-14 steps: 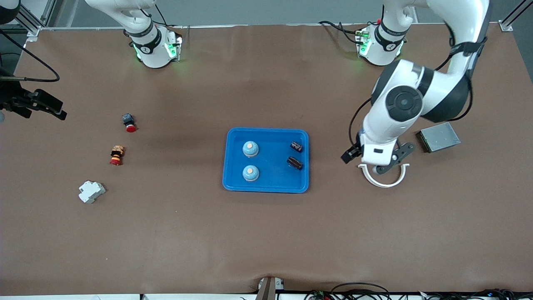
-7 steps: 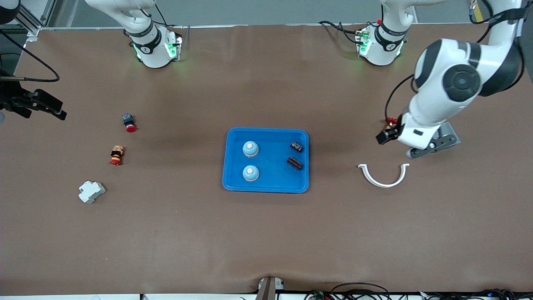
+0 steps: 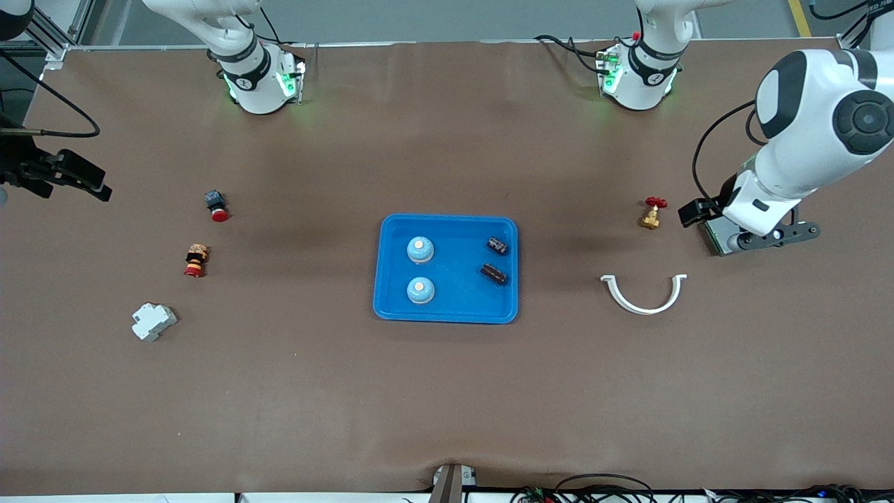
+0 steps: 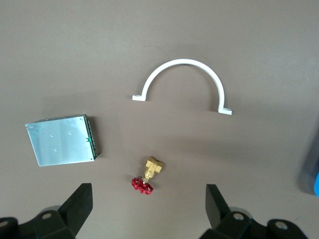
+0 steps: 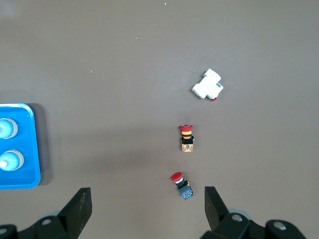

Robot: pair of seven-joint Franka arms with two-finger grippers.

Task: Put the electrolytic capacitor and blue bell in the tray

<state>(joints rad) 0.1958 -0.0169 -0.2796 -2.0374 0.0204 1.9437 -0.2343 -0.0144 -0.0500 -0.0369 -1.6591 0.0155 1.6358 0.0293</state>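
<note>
The bright-blue tray (image 3: 457, 309) lies in the middle of the table. In it stand two blue bells (image 3: 420, 249) (image 3: 420, 290), on the side toward the right arm. Two dark electrolytic capacitors (image 3: 497, 245) (image 3: 494, 273) lie on the side toward the left arm. My left gripper (image 3: 772, 236) (image 4: 148, 193) hangs open and holds nothing, over the metal box well away from the tray. My right gripper (image 5: 148, 196) is open and holds nothing, high over the small buttons; the tray's rim (image 5: 36, 149) shows at the edge of its view.
Toward the left arm's end lie a white curved clamp (image 3: 644, 293), a brass valve with a red handle (image 3: 651, 213) and a metal box (image 3: 716, 237). Toward the right arm's end lie a red push button (image 3: 216, 205), a red-and-yellow button (image 3: 195, 260) and a white breaker (image 3: 153, 321).
The left arm has swung away from the tray, from over the white clamp to over the metal box, uncovering the brass valve. The things in the tray have not moved.
</note>
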